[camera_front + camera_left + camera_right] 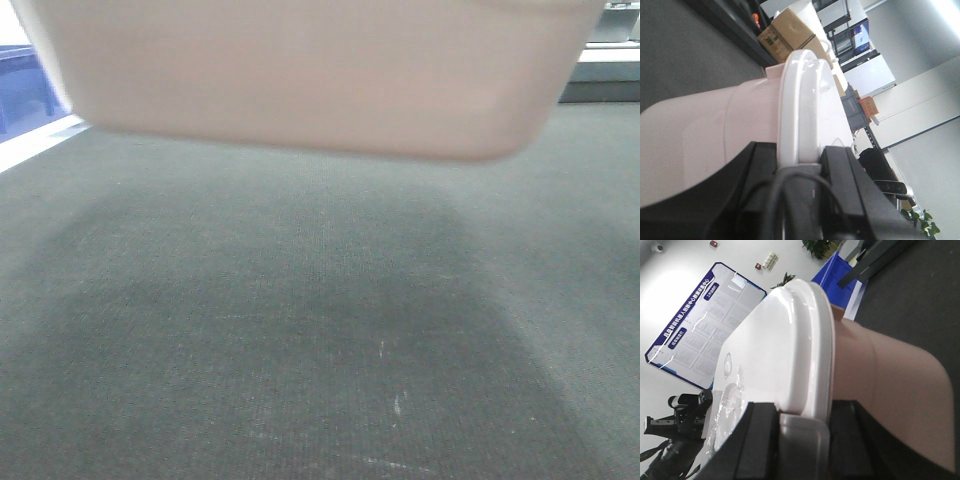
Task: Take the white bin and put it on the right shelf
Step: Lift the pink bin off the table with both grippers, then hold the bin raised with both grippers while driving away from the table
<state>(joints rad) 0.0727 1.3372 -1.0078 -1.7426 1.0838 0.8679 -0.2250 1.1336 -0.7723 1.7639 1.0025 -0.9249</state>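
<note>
The white bin [310, 70] hangs above the dark carpet and fills the top of the front view with its pinkish underside. In the left wrist view my left gripper [800, 160] is shut on the bin's [740, 125] glossy white lid rim and grey handle. In the right wrist view my right gripper [802, 415] is shut on the bin's [885, 375] opposite lid edge and grey handle. The right shelf with its shiny steel rail shows at the top right of the front view.
Dark carpet [320, 330] spreads below the bin. A blue crate [25, 90] stands at the far left, also in the right wrist view [840, 275]. Cardboard boxes [785, 30] and dark racks [840, 25] stand behind in the left wrist view. A blue-framed wall board [695, 325] is behind.
</note>
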